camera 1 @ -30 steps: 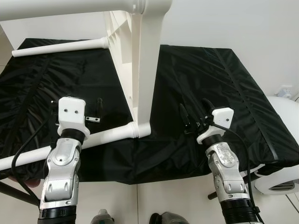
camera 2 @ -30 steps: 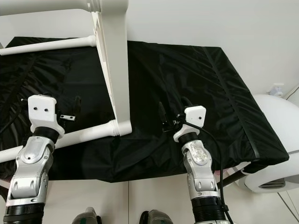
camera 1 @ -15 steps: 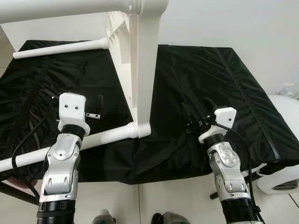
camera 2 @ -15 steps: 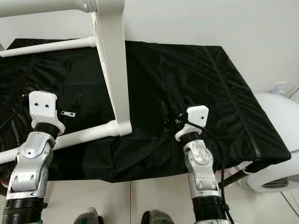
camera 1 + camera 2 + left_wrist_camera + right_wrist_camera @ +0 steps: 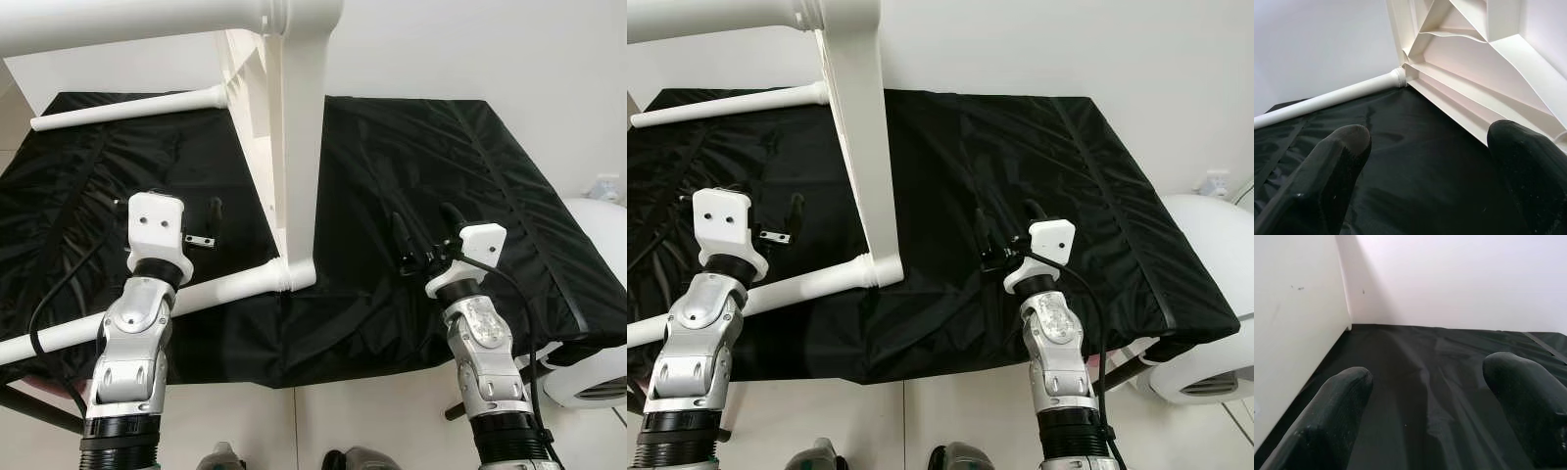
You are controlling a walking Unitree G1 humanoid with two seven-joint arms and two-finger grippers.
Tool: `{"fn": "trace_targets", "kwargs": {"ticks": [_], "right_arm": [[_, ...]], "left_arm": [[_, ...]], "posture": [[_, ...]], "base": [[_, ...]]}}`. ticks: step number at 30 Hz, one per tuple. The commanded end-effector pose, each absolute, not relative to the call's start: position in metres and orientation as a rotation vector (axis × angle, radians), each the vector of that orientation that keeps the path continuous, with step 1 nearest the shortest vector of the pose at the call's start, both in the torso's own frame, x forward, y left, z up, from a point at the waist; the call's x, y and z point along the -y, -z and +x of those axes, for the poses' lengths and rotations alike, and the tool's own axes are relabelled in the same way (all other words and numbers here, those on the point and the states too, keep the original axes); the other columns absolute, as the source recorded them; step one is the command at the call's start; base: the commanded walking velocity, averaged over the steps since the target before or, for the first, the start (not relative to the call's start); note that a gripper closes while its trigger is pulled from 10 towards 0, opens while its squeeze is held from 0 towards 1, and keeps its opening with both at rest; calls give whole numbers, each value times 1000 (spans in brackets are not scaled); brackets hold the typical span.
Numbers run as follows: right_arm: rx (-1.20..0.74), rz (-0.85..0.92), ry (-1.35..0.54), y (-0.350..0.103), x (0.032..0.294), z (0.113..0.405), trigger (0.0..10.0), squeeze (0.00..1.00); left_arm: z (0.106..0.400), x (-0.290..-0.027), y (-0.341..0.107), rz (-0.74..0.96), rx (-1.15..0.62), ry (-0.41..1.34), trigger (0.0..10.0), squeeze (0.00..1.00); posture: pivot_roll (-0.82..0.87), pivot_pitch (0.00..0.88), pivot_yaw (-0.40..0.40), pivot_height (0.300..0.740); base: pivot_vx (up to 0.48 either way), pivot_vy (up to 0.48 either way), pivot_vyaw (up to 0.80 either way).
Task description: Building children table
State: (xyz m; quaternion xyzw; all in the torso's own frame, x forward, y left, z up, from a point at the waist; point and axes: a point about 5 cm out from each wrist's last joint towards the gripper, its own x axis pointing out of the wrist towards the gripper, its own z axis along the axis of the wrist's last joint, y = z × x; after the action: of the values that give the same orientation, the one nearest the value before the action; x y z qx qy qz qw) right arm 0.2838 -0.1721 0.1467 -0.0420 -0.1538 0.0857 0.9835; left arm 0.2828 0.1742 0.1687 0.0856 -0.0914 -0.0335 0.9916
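Two silver arms are reaching up from the lower edge of the frame over a surface point(image 5: 470, 147) draped in black cloth. Lying on its side across the centre-left of the frame is the white children's table point(image 5: 284, 127), its flat top panel standing on edge and its ribbed underside facing the left of the frame. One white round leg point(image 5: 127, 106) is projecting from it toward the upper left, a second leg point(image 5: 196, 297) is running toward the lower left just above the cloth, and a third leg point(image 5: 118, 22) is crossing the top of the frame. Left tool point(image 5: 201, 223) is hovering at centre-left, between the two lower legs, with its fingers spread apart and holding nothing; the left wrist view is showing black fingertips point(image 5: 1347, 147) wide apart before the ribbed underside. Right tool point(image 5: 423, 231) is hovering at centre-right, beside the flat top panel, fingers point(image 5: 1337, 401) likewise spread and empty. White rounded object point(image 5: 598, 294) is standing at the right edge.
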Motion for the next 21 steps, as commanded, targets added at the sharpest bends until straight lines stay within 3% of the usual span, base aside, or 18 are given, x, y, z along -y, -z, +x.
{"fn": "trace_targets", "kwargs": {"ticks": [1, 21], "right_arm": [[307, -81, -169, -145, 174, 284, 10000, 0], [320, -87, -160, -146, 178, 287, 10000, 0]], "left_arm": [[284, -173, -168, 176, 187, 71, 10000, 0], [285, -174, -172, 196, 208, 91, 10000, 0]], "posture": [[8, 0, 0, 740], [18, 0, -1, 740]], "base": [[0, 0, 0], [0, 0, 0]]}}
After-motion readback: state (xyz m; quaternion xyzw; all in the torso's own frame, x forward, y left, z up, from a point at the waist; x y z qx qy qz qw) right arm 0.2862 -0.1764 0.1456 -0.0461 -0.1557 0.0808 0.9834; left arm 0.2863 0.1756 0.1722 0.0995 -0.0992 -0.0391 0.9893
